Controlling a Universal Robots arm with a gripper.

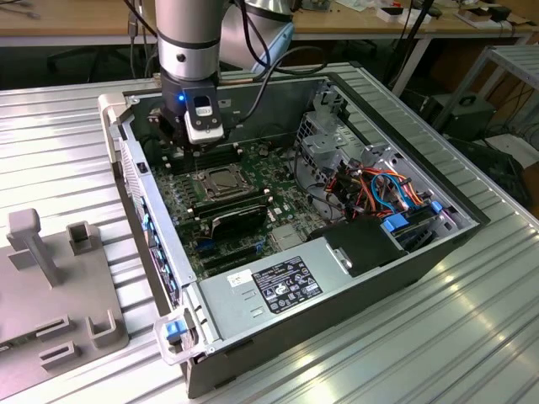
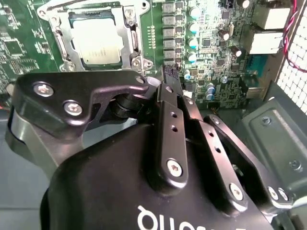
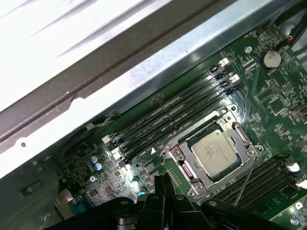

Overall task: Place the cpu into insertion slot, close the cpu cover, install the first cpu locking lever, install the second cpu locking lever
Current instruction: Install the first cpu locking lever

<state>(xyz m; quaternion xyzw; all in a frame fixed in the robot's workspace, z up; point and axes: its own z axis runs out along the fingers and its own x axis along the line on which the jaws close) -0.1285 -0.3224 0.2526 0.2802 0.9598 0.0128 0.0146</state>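
The cpu (image 3: 215,152), a small flat square chip with a dull silver-grey metal top, lies flat and face up inside the insertion slot (image 3: 197,178), a square dark socket with a silvery rim set in the green board beside the long black memory slots. The cpu cover (image 3: 175,154), a thin silvery metal frame with a large square opening, lies down flat around the chip in both wrist views, and the chip's top shows through the opening. A thin metal locking lever (image 3: 245,179) slants away from one side of the socket, not lying along the frame.
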